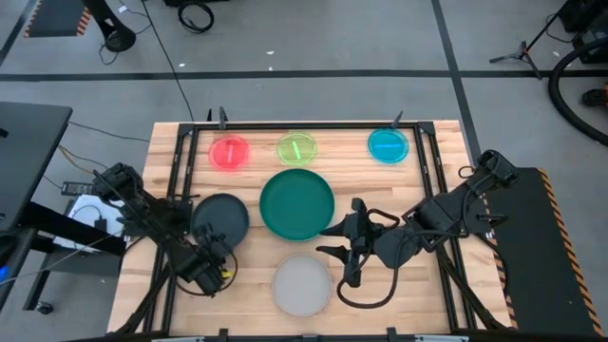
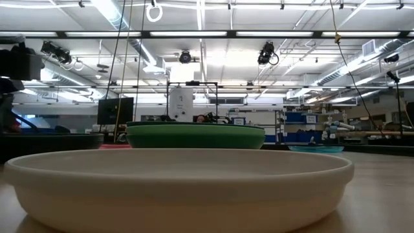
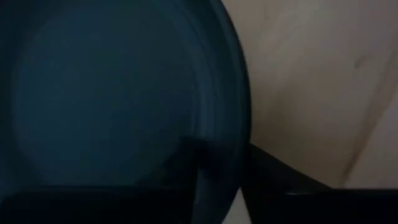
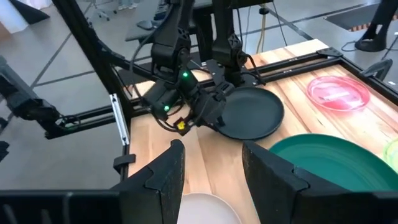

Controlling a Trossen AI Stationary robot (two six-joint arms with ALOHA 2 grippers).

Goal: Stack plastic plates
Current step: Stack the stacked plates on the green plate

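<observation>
A black plate (image 1: 220,217) sits left of centre. My left gripper (image 1: 217,249) is closing on its near rim, also seen in the right wrist view (image 4: 202,115). A large green plate (image 1: 297,204) rests flat mid-table. A pale grey plate (image 1: 302,283) lies near the front edge and fills the low view (image 2: 174,184). Small red (image 1: 229,152), yellow-green (image 1: 296,148) and blue (image 1: 388,145) plates line the far side. My right gripper (image 1: 342,255) hangs open between the green and grey plates, touching nothing. My left gripper straddles the black plate's near rim (image 3: 239,158), one finger (image 3: 193,165) over the plate's inside and the other (image 3: 273,174) outside the rim. It comes from the table's near-left side, slanting low. Whether the plate is lifted off the table I cannot tell.
A black metal frame (image 1: 432,171) runs around the wooden tabletop (image 1: 399,294). Bare wood lies to the right of the grey plate and between the small plates and the green one. Cables trail off the table's left side (image 1: 85,195).
</observation>
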